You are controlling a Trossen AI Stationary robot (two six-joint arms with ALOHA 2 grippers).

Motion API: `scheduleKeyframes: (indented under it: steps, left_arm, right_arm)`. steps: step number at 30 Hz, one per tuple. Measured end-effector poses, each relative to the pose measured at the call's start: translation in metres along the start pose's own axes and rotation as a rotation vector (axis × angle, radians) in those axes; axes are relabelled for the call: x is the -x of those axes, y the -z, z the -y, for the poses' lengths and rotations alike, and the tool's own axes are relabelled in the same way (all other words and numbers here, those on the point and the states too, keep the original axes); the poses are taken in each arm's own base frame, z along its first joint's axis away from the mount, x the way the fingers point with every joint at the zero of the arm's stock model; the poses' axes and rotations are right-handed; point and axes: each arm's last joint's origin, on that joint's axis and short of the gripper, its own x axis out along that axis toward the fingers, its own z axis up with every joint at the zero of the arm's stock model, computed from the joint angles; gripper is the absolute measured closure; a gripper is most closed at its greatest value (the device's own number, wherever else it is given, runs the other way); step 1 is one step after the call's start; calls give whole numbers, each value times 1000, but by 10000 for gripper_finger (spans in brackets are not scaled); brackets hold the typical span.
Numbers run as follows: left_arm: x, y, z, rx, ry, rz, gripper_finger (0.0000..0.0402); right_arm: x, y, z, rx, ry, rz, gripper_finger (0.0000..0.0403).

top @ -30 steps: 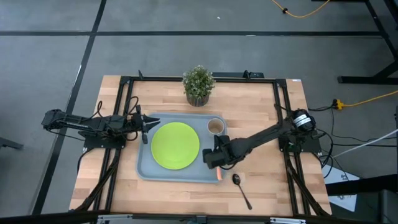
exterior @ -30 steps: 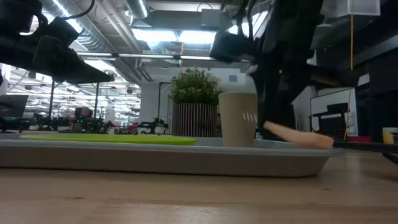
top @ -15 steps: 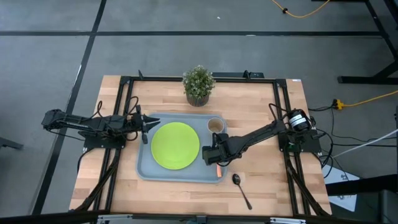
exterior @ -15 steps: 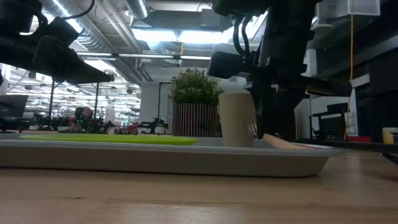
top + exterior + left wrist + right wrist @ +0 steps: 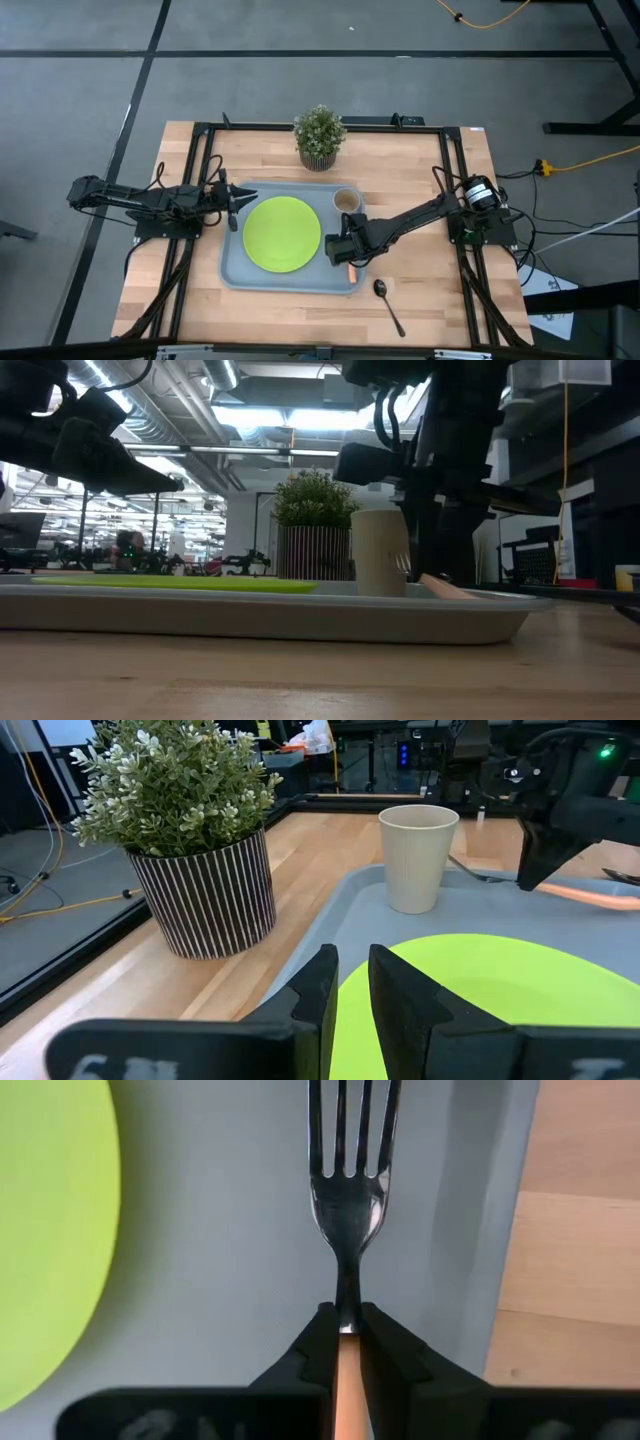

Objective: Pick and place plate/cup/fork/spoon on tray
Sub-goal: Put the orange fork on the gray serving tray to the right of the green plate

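The grey-blue tray (image 5: 232, 272) lies mid-table with the lime-green plate (image 5: 282, 234) flat on its floor. The beige cup (image 5: 346, 202) stands upright in its far right corner. My right gripper (image 5: 340, 250) is over the tray's right part, shut on the orange-handled fork (image 5: 346, 1200); the tines point toward the cup. The dark spoon (image 5: 387, 303) lies on the wood near the tray's near right corner. My left gripper (image 5: 350, 990) is shut and empty over the tray's left rim, also seen in the high view (image 5: 235, 205). My right gripper pinches the fork between its two fingers where the silver neck meets the orange handle (image 5: 346, 1332). The fingers come from above. In the low view the fork slants, tine end (image 5: 403, 565) higher. Whether the handle's free end (image 5: 468, 593) touches the tray, I cannot tell.
A potted plant in a striped pot (image 5: 319, 140) stands beyond the tray's far rim. Black frame rails (image 5: 455, 190) run along the table's left, right and far sides. Bare wood shows to the right of the tray around the spoon.
My right gripper has carried the fork a little toward the table's far edge and down, further over the tray. The handle's free end, which reached past the tray's near rim, now lies back over the tray, and the fork sits lower beside the cup.
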Motion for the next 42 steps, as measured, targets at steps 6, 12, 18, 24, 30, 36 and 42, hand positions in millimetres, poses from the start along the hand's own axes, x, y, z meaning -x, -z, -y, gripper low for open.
scheduleKeyframes:
  steps: [6,12,18,24,30,36,42]
  left_arm:
    - [0,0,0,0,0,0,348]
    - [0,0,0,0,0,0,348]
    - [0,0,0,0,0,0,348]
    - [0,0,0,0,0,0,348]
    - [0,0,0,0,0,0,348]
    - [0,0,0,0,0,0,348]
    - [0,0,0,0,0,0,348]
  right_arm:
    - [0,0,1,8,14,3,372]
    - [0,1,1,7,6,16,372]
    - [0,2,0,3,-12,12,372]
    - [0,2,0,-10,-11,12,371]
    - [0,1,2,-13,14,18,371]
    - [-1,1,3,-12,22,20,371]
    - [-1,1,3,1,21,19,371]
